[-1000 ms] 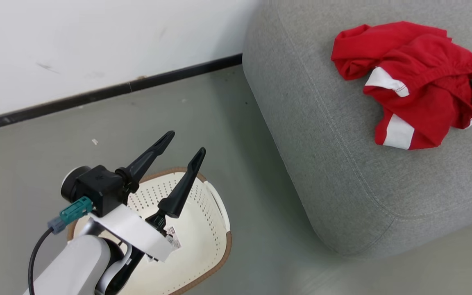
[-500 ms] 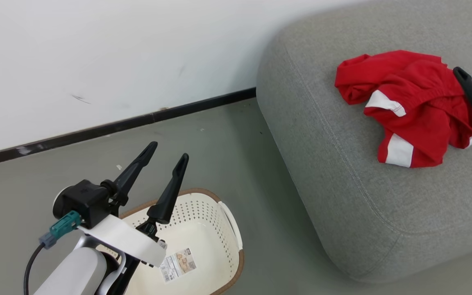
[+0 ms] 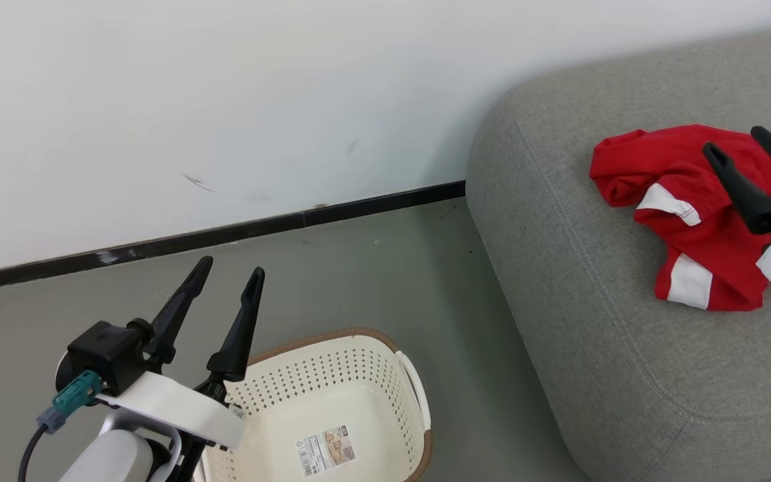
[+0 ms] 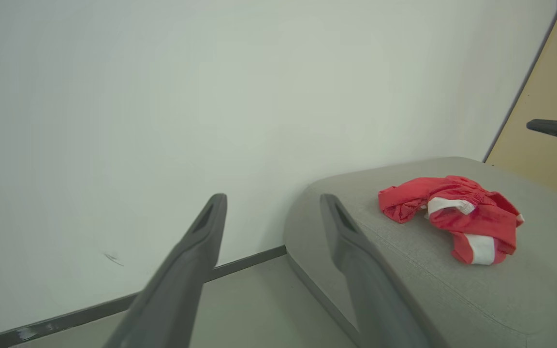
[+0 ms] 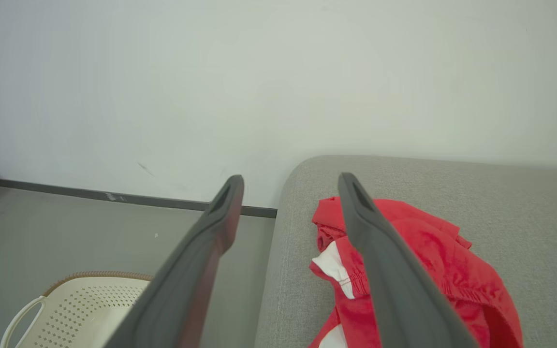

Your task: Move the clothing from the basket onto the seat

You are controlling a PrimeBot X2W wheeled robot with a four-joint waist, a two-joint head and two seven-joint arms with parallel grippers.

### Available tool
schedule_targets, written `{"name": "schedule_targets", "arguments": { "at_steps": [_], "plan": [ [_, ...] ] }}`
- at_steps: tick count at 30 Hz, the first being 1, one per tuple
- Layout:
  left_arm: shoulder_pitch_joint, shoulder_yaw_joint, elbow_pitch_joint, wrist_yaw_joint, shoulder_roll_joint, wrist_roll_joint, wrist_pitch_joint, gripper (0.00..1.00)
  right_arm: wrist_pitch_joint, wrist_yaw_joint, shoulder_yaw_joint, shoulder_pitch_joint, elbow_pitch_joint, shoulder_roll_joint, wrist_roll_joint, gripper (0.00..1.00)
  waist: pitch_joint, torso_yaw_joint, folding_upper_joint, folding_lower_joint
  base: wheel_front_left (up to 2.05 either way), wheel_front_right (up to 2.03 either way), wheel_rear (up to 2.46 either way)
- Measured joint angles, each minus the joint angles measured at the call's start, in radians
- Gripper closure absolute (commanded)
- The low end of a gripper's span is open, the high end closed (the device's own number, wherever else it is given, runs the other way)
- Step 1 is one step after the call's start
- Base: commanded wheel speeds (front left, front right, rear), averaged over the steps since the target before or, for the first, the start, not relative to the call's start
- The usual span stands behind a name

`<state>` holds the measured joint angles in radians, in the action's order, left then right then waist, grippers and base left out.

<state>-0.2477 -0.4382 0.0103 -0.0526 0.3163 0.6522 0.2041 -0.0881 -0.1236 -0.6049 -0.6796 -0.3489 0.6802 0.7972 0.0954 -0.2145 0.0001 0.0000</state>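
Note:
The red clothing [image 3: 687, 201] with white panels lies crumpled on the grey seat [image 3: 600, 321], also seen as clothing [image 4: 452, 217] on the seat [image 4: 404, 270] and as clothing [image 5: 428, 261] on the seat [image 5: 452, 193]. The cream basket [image 3: 359, 375] with its brown rim stands on the floor at the lower middle; its inside shows just a label. My left gripper [image 3: 228, 273] hangs open above the basket's left side, nothing between its fingers. My right gripper [image 3: 737, 140] hovers open over the clothing, holding nothing. The basket [image 5: 80, 309] also shows at the lower left of the right wrist view.
A white wall [image 3: 225, 100] with a black baseboard [image 3: 225, 231] runs behind the grey floor [image 3: 372, 281]. A strip of floor separates the basket from the seat's rounded edge. A tan panel [image 4: 544, 106] stands at the far right in the left wrist view.
The head camera has tilted up, shifting the whole picture down and right. My right gripper has come further into view over the clothing, open throughout. The clothing lies as before.

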Motion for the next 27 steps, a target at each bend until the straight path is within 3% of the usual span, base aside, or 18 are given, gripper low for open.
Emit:
{"name": "schedule_targets", "arguments": {
  "at_steps": [12, 27],
  "plan": [
    [0.077, 0.059, -0.015, -0.046, -0.002, 0.034, 0.018, 0.0, -0.141, 0.0, 0.021, 0.114, 0.016, -0.002, 0.002, 0.0, -0.047, 0.086, 0.0, 0.0, 0.0, 0.0, 0.0],
    [0.144, 0.079, -0.033, -0.06, -0.013, 0.052, 0.027, 0.0, -0.16, 0.0, 0.16, 0.283, 0.02, -0.092, -0.061, 0.0, -0.087, 0.188, 0.0, 0.0, 0.0, 0.0, 0.0]
  ]
}}
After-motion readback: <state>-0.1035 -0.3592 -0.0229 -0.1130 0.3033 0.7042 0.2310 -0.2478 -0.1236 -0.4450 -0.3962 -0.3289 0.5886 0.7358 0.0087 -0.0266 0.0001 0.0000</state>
